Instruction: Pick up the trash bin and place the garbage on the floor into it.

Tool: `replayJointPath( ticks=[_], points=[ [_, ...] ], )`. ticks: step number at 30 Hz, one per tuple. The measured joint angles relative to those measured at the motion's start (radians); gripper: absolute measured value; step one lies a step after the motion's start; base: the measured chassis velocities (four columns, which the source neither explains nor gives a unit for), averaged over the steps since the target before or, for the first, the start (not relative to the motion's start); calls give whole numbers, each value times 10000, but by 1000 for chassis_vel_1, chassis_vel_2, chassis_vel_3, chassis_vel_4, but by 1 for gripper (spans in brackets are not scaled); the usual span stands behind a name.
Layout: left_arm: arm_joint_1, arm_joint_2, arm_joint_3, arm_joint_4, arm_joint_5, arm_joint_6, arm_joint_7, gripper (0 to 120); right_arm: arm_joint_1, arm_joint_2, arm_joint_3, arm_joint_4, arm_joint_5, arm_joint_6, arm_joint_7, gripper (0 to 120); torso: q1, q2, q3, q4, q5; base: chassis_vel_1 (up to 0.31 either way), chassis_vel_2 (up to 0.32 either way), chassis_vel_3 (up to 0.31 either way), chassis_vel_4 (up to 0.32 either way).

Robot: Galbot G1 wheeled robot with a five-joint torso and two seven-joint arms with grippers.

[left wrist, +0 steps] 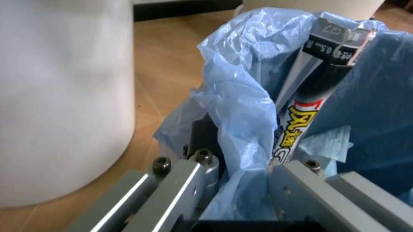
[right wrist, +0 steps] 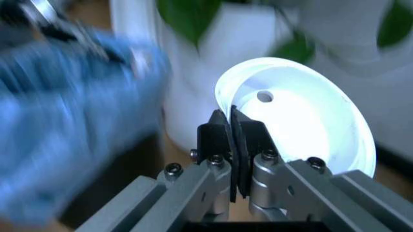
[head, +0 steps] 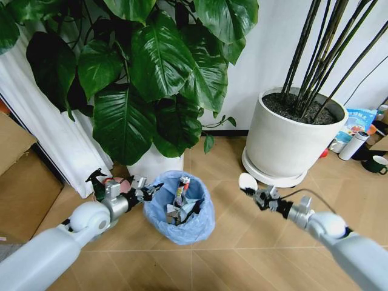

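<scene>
Head view shows the task well along: the small round black trash bin (head: 180,209), lined with a puffy light-blue plastic bag, already holds several pieces of garbage, among them a tall printed wrapper (head: 180,189) and crumpled scraps, and it sits between the two arms on the tan chevron-plank floor (head: 242,242). I see no loose litter on the bare planks near the bin, so what seems left is to drop in the white round plastic lid (head: 247,181).

The left gripper (head: 145,191) is at the bin's far-left edge; in the left wrist view its fingers are closed over the bin's rim (left wrist: 205,140) and the bag folded over it, holding the bin.

The right gripper (head: 254,192) hangs to the right of the bin, apart from it. Its fingers (right wrist: 219,140) are pinched nearly together on the edge of the lid, not yet over the bag's opening.
</scene>
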Motion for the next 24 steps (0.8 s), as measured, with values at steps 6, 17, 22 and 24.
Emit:
replayJointPath(
  ticks=[6,17,22,24],
  points=[
    [-610,-133,566,145,-131,2,-6,0,1564,-512,-827,1055,1630,-267,-635,0,0,0,0,4,-3,0,0,0,0],
    [-654,-174,645,130,-157,6,-22,0,3161,-342,-3098,1474,2373,-791,-679,0,0,1,0,2,-5,0,0,0,0],
    [-679,-228,685,132,-168,10,-33,0,3348,167,-3857,1081,2302,-802,-655,0,0,1,0,2,-2,0,0,0,0],
    [-699,-233,713,115,-198,20,-56,0,3469,373,-4142,847,2259,-803,-657,0,0,1,0,4,-2,0,0,0,0]
  ],
)
